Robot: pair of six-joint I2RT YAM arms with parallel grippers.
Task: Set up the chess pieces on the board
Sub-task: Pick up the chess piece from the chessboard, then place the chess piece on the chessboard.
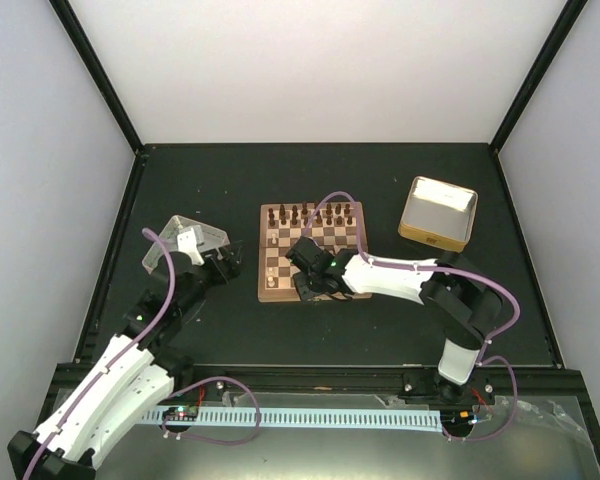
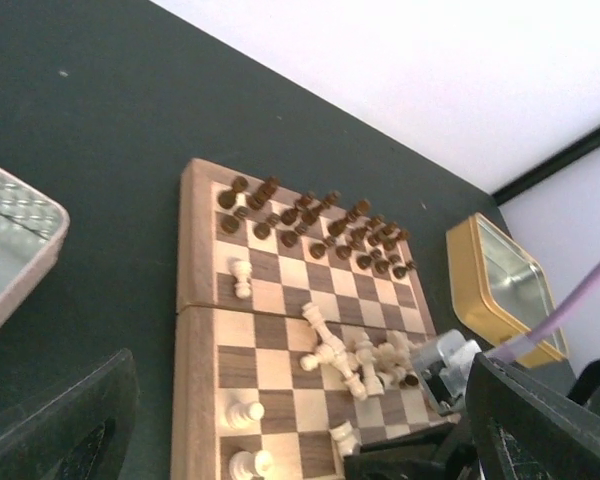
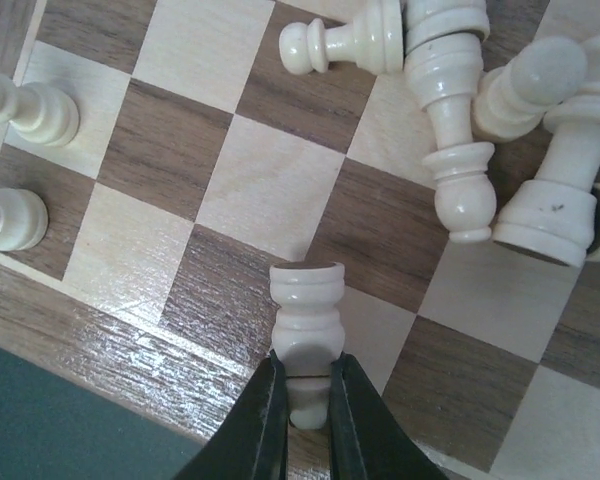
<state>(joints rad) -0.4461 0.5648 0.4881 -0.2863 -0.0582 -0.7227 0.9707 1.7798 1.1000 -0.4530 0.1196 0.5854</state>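
Note:
The board (image 1: 266, 262) lies mid-table, with dark pieces (image 1: 310, 213) standing on its far rows. My right gripper (image 3: 308, 395) is shut on one cream chess piece (image 3: 308, 305), held low over the squares at the board's near rim (image 3: 100, 350). A heap of fallen cream pieces (image 3: 480, 120) lies beside it; the heap also shows in the left wrist view (image 2: 365, 365). Two cream pieces (image 3: 30, 110) stand upright at the left. My left gripper (image 2: 300, 405) is open and empty, off the board's left side (image 1: 225, 265).
A clear shallow tray (image 1: 180, 235) sits left of the board, right by my left gripper. A gold tin tray (image 1: 438, 212) stands at the back right. In the left wrist view, one cream piece (image 2: 241, 277) stands alone just in front of the dark rows.

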